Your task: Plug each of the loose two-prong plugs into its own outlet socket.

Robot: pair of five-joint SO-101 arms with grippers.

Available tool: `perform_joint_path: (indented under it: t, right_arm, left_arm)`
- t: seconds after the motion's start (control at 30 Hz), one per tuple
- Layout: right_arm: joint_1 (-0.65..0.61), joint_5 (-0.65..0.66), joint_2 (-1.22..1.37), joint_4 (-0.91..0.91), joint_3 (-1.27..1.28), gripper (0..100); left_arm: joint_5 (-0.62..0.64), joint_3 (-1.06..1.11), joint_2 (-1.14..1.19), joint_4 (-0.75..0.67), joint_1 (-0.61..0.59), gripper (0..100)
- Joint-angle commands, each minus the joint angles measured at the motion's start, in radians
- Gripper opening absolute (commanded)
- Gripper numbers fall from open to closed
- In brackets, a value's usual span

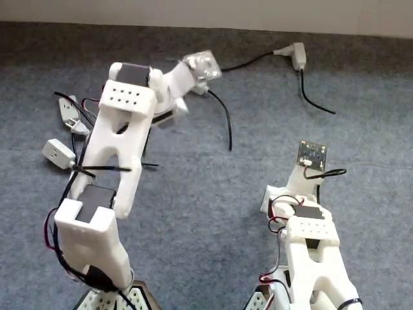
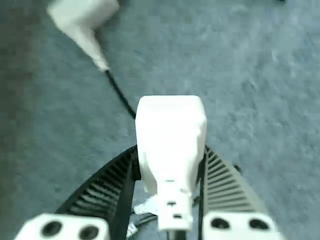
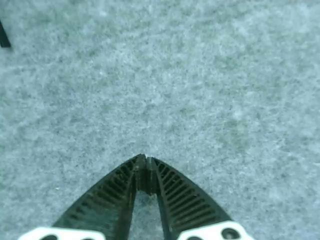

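This looks like a robotics lab or maker's workroom set up for testing. Two white printed-plastic arms, one (image 1: 113, 161) at the left of the frame and one (image 1: 310, 242) at lower right, carry bare red and black wiring (image 1: 276, 223). They stand on a tabletop (image 1: 213, 194) covered in grey carpet-like felt. A plug (image 1: 297, 55) on a black cord (image 1: 222, 116), pushed into a white outlet, lies near the pale wall strip (image 1: 258, 13) along the top edge.

Black jaws meet tip-to-tip over grey carpet (image 3: 215, 75).
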Motion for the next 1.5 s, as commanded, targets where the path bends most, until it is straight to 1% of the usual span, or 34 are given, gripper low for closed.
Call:
perform_joint_path:
  t: [0.0, 0.13, 0.3, 0.5, 0.7, 0.8, 0.87, 0.93, 1.03, 1.13, 1.23, 1.33, 1.4, 1.47]
  right_arm:
    - [-0.004, 0.002, -0.012, -0.013, -0.004, 0.6]
    - [-0.004, 0.002, -0.012, -0.013, -0.002, 0.6]
    - [-0.004, 0.002, -0.012, -0.013, -0.002, 0.6]
    - [-0.004, 0.002, -0.012, -0.013, -0.002, 0.6]
    - [-0.004, 0.002, -0.012, -0.019, -0.002, 0.6]
    - [-0.004, 0.002, -0.012, -0.067, 0.004, 0.6]
    - [-0.004, 0.002, -0.012, -0.067, 0.004, 0.6]
    - [-0.004, 0.002, -0.012, -0.068, 0.004, 0.6]
    - [-0.004, 0.002, -0.012, -0.068, 0.004, 0.6]
    - [-0.004, 0.002, -0.012, -0.068, 0.004, 0.6]
    - [-0.004, 0.002, -0.012, -0.068, 0.004, 0.6]
    - [-0.004, 0.002, -0.012, -0.068, 0.004, 0.6]
    - [-0.004, 0.002, -0.012, -0.068, 0.004, 0.6]
    - [-0.004, 0.002, -0.012, -0.068, 0.004, 0.6]
  left_arm:
    - [0.035, -0.213, -0.008, -0.064, 0.045, 4]
    - [0.035, -0.225, -0.002, -0.272, 0.067, 4]
    - [0.032, -0.278, 0.133, -0.471, 0.081, 4]
    - [0.038, -0.467, 0.394, -0.649, 0.087, 4]
    - [0.031, -0.688, 0.734, -0.908, 0.071, 4]
    - [0.006, -0.768, 0.911, -1.000, 0.051, 4]
    - [-0.054, -0.820, 1.010, -1.023, 0.047, 4]
    - [-0.086, -0.883, 1.095, -1.026, 0.047, 4]
    - [-0.091, -0.961, 1.184, -1.026, 0.045, 0]
    - [-0.091, -1.003, 1.244, -1.026, 0.045, 2]
    - [-0.091, -1.007, 1.260, -1.026, 0.036, 7]
    - [-0.083, -1.009, 1.259, -1.013, 0.021, 14]
    - [-0.034, -1.021, 1.253, -0.987, 0.005, 19]
    - [0.014, -1.082, 1.228, -0.937, -0.004, 20]
